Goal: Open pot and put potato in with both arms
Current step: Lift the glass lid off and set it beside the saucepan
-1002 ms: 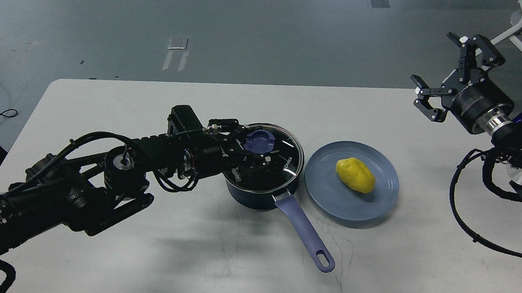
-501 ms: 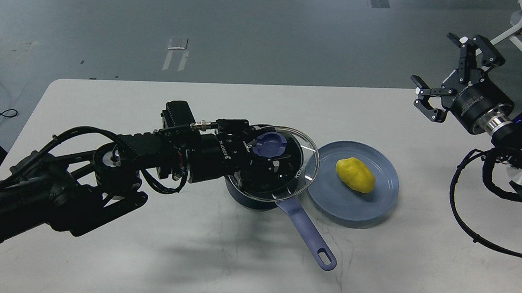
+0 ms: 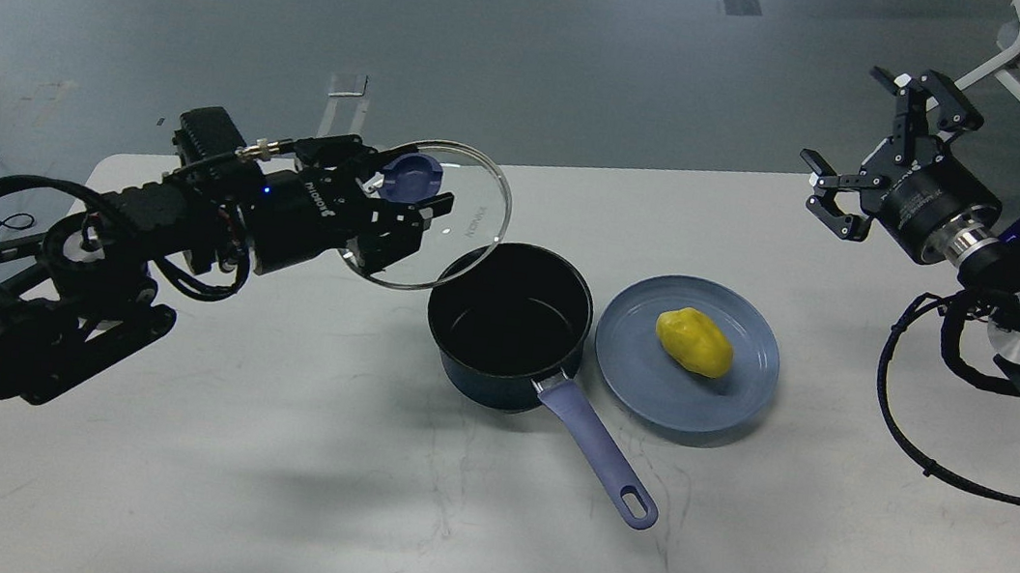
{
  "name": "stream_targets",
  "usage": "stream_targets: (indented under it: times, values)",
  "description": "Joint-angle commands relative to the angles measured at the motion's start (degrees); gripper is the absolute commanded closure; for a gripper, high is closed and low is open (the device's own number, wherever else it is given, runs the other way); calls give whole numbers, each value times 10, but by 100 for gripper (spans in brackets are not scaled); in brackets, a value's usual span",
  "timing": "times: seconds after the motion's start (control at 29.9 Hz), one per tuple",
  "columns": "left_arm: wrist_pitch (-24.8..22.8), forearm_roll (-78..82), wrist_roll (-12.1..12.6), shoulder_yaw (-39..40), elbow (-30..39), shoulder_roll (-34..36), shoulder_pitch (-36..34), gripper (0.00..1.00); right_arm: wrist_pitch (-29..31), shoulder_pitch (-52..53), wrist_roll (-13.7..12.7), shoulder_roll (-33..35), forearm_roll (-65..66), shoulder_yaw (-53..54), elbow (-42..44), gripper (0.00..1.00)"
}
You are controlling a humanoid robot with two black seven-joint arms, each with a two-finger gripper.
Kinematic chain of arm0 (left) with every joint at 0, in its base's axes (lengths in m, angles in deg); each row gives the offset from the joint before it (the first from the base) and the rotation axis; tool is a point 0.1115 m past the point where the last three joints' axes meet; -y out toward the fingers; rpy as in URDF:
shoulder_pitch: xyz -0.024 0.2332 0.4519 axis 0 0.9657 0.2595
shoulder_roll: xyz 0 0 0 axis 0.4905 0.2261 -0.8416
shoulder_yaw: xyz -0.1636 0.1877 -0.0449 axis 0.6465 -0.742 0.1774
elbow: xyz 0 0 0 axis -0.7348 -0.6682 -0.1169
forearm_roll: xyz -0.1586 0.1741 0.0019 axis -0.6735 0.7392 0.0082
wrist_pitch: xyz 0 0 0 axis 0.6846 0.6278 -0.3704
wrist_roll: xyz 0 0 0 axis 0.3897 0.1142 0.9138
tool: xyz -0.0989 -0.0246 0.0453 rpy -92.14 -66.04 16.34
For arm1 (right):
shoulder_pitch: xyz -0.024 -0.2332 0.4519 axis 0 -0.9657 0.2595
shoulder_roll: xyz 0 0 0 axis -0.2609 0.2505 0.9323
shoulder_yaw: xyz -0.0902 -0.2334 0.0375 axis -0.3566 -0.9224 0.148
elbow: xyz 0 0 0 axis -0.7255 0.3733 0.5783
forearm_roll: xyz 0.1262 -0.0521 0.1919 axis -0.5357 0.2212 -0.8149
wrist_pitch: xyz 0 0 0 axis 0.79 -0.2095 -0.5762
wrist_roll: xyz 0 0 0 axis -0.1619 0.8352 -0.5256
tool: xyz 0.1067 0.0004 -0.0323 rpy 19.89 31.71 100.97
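Left gripper (image 3: 405, 191) clamped on round glass lid (image 3: 455, 221) by its blue knob, clear of dark blue long-handled pot (image 3: 508, 325). Best set well aside, leaving room. Right gripper (image 3: 862, 150) jaws apart, high, off to the back right of yellow potato (image 3: 694, 341) on blue plate (image 3: 643, 391).

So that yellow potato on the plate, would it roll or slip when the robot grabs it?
The potato is rounded and lumpy, so a nudge would probably rock it, not send it far. The plate looks smooth and glossy, so it may slide. Its surface looks slightly shiny, so the right gripper, jaws open, might slip off unless centred.
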Motion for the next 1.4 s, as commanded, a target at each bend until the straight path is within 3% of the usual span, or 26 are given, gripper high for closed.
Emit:
stream_targets:
  times: [0.0, 0.17, 0.43, 0.84, 1.1, 1.37]
  values:
    - [51, 0, 0, -2, -20, 16, 46, 67, 0, 0, 0, 0, 0, -1, 0, 0]
    - [110, -5, 0, -2, -41, 16, 104, 67, 0, 0, 0, 0, 0, -5, 0, 0]
    - [110, -13, 0, -4, -118, -12, 139, 67, 0, 0, 0, 0, 0, -6, 0, 0]
    - [110, -13, 0, -28, -142, -58, 140, 66, 0, -1, 0, 3, 0, -5, 0, 0]
    - [110, -13, 0, -28, -160, -74, 139, 56, 0, -1, 0, 5, 0, -5, 0, 0]
    - [110, -13, 0, -39, -161, -78, 140, 55, 0, -5, 0, 6, 0, -4, 0, 0]
